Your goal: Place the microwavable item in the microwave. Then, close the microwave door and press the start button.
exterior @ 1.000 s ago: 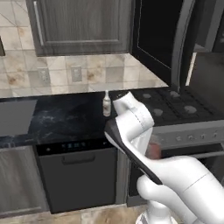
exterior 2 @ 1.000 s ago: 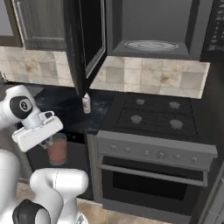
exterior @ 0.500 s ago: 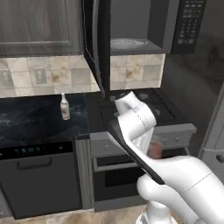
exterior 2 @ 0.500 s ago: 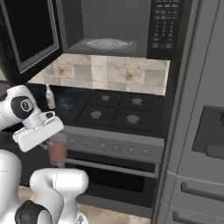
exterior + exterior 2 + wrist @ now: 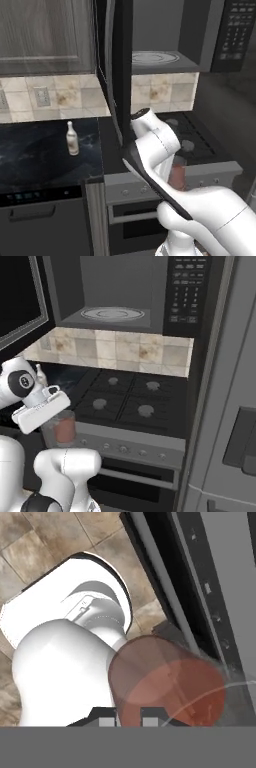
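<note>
Pincer (image 5: 129, 714) is clamped on the glass tumbler (image 5: 165, 682), reddish-pink contents visible, carried low in front of the stove (image 5: 127, 406), just below the white hand. Microwave (image 5: 125, 293) sits above the stove, cavity exposed, turntable (image 5: 112, 313) bare. Microwave door (image 5: 117, 70) swung wide to the left, edge-on in the left base view. Slim white bottle (image 5: 73, 138) stands on the dark counter (image 5: 35, 155), well apart from the tumbler.

One tumbler (image 5: 64, 429), one white bottle (image 5: 73, 138), one microwave (image 5: 125, 293), four burners (image 5: 126, 396).
</note>
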Tool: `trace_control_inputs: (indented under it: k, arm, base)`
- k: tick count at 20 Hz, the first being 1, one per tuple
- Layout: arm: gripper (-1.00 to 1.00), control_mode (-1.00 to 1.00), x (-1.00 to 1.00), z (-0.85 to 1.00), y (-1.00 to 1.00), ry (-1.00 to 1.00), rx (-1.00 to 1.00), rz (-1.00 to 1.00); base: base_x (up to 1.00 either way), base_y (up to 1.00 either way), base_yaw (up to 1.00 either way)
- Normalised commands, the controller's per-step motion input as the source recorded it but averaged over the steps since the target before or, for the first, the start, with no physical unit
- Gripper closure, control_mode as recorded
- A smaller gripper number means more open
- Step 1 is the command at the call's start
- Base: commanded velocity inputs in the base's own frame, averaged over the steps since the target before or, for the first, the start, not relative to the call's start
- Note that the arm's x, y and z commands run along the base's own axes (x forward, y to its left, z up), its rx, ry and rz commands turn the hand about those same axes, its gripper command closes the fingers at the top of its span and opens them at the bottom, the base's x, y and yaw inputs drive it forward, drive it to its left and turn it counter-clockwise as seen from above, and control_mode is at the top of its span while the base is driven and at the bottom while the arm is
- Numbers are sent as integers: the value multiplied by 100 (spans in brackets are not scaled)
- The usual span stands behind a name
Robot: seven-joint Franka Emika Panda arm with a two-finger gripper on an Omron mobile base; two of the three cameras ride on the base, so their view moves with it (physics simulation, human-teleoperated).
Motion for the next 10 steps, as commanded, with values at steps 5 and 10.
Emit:
trace_control_inputs:
  k: [5,10]
  arm:
    - [100,100,0,0,0,0,0,0]
    - [100,100,0,0,0,0,0,0]
  base:
    - [27,-9,0]
    - [36,-26,0]
